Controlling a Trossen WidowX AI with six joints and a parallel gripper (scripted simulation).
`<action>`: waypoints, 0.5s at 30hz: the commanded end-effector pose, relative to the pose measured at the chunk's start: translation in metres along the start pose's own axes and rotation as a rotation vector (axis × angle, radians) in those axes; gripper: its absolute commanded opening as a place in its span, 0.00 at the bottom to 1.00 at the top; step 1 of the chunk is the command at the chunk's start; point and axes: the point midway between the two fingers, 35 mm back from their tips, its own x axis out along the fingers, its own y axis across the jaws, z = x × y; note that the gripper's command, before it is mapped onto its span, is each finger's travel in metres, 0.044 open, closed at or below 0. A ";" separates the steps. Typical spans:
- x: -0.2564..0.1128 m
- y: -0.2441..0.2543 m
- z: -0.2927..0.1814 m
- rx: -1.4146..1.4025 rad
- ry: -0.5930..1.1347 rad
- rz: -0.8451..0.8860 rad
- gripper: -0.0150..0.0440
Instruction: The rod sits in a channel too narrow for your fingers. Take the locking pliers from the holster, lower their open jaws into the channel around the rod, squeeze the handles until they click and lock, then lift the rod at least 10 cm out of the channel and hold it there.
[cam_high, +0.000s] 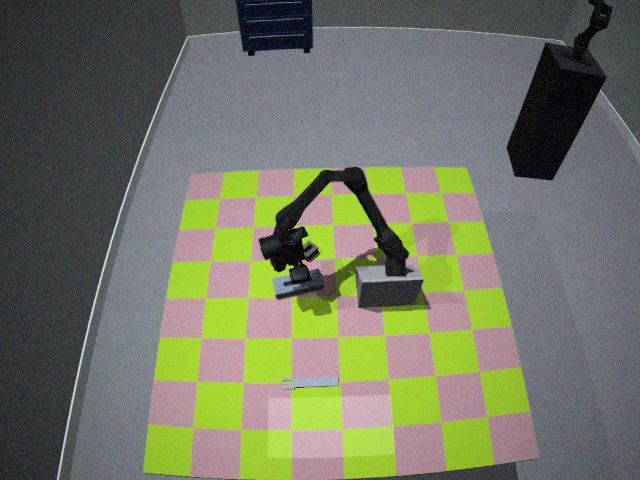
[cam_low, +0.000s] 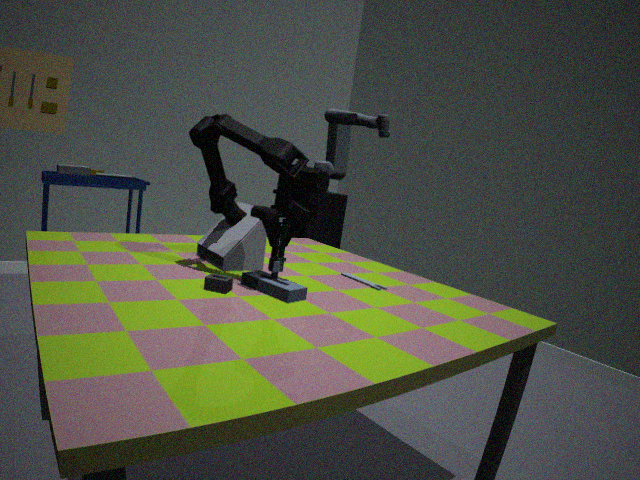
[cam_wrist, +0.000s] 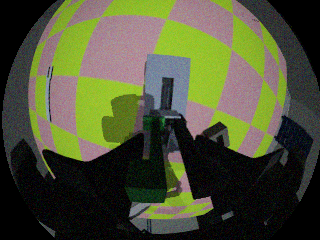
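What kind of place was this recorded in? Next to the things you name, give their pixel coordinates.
Probably a robotics lab or workshop: an arm works at a checkered table (cam_high: 361, 359) (cam_low: 330, 330), a pegboard of tools (cam_low: 38, 121) hangs on the wall, and a blue drawer cabinet (cam_high: 276, 28) stands behind.

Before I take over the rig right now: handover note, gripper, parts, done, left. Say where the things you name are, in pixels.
Gripper (cam_low: 277, 242) (cam_wrist: 170, 139): shut on the pliers (cam_low: 283, 227) (cam_wrist: 146, 186), upright over the channel block (cam_high: 285, 291) (cam_low: 294, 293) (cam_wrist: 155, 75).
Pliers: out of the holster (cam_high: 311, 250) (cam_low: 218, 284) (cam_wrist: 215, 131), jaw end down at the slot.
Rod: can't make it out; presumably in the slot, under the jaws.
Done: pliers fetched and brought to the channel.
Left: confirm the jaws straddle the rod, confirm the lock (no view shows it), then lift and hold. Block sits on the table (cam_high: 315, 356) (cam_low: 232, 384) (cam_wrist: 120, 45).
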 end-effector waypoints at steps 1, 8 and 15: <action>-0.009 0.004 0.003 0.000 -0.013 0.008 0.43; -0.017 0.006 0.002 -0.001 -0.014 0.003 0.43; -0.021 0.006 0.003 -0.002 -0.021 0.001 0.43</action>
